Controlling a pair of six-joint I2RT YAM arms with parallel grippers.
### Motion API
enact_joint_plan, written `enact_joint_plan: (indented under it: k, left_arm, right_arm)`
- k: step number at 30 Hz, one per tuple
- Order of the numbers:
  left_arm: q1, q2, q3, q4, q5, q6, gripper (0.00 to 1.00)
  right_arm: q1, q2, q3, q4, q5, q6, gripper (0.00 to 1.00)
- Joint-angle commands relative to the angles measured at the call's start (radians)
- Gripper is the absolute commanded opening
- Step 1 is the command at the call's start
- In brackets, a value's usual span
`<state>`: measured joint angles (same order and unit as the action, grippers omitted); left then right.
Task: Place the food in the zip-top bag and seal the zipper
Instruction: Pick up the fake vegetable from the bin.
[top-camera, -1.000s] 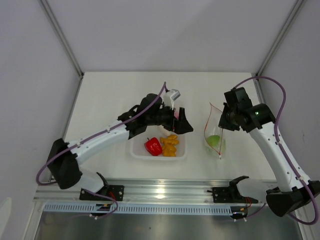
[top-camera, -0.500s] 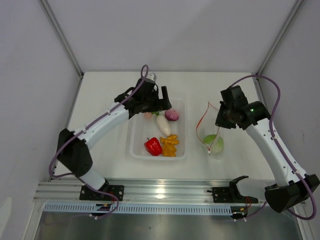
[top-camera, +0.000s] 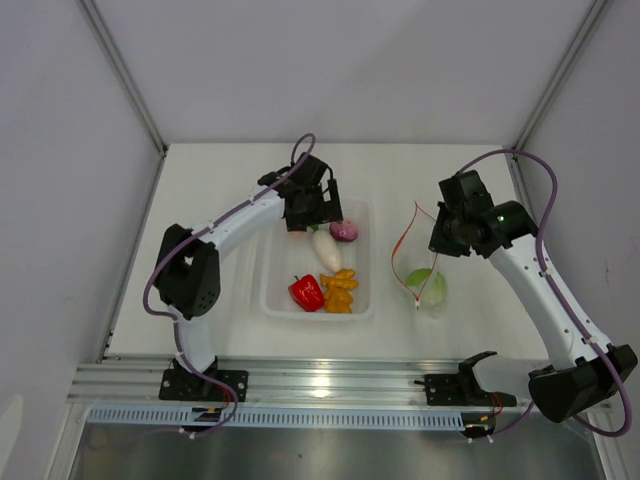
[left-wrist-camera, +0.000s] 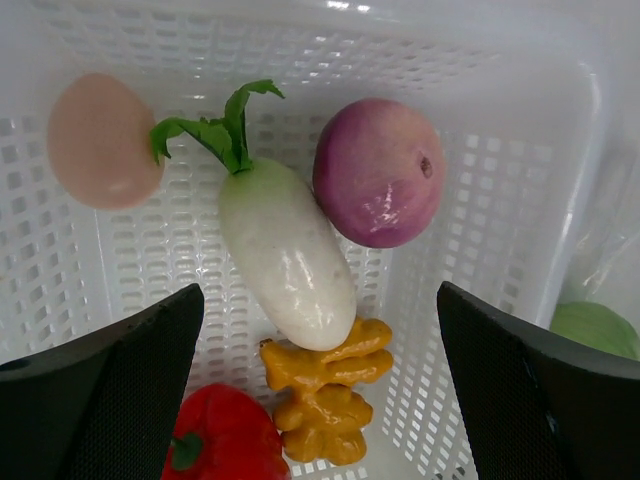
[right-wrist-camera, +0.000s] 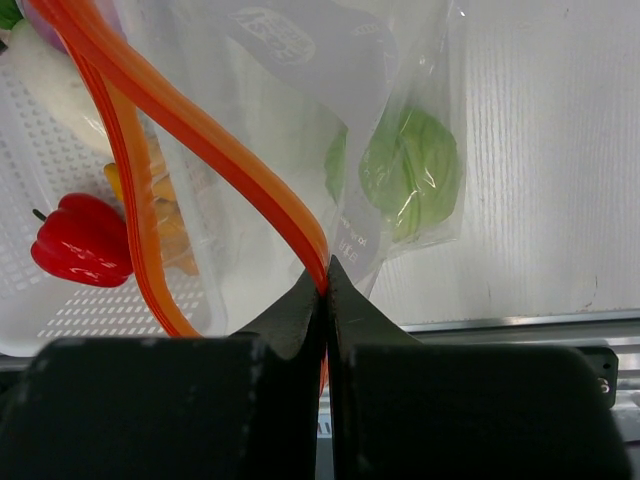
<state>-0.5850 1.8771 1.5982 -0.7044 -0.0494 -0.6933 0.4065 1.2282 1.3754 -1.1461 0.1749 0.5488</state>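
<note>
left gripper was spread wide over radish in tray, holding nothing. right gripper pinched zipper; cabbage sat inside bag.

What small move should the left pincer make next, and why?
Probably lower the open left pincer onto the white toy radish, lying between its fingers in the white mesh tray, and close. The right pincer grips the clear floppy bag's orange zipper strip, mouth open, only the green cabbage inside.
</note>
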Motion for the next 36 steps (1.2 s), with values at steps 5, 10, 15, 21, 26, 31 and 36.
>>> enact_joint_plan:
  k: [5,10,15,21,26,31,36]
  left_arm:
    - [-0.003,0.056,-0.038,-0.006,0.006,-0.060,0.99]
    - [-0.006,0.091,-0.044,0.020,0.028,-0.064,0.98]
    - [-0.016,0.129,-0.047,0.032,0.025,-0.074,0.96]
    - [-0.021,0.152,-0.076,0.062,0.020,-0.086,0.92]
    - [-0.021,0.160,-0.080,0.080,0.013,-0.083,0.84]
    - [-0.021,0.094,-0.135,0.138,-0.029,-0.069,0.63]
    - [-0.021,-0.018,-0.236,0.203,-0.052,-0.046,0.33]
  right_arm:
    - [0.011,0.002,0.001,0.019,0.005,0.002,0.00]
    - [0.020,0.005,-0.002,0.023,0.003,0.010,0.00]
    - [0.031,0.010,-0.001,0.020,0.011,0.014,0.00]
    - [0.032,0.007,0.002,0.013,0.012,0.013,0.00]
    - [0.032,0.008,0.004,0.013,0.012,0.011,0.00]
    - [0.035,0.007,0.001,0.009,0.015,0.014,0.00]
    - [0.037,0.010,-0.021,0.023,0.008,0.019,0.00]
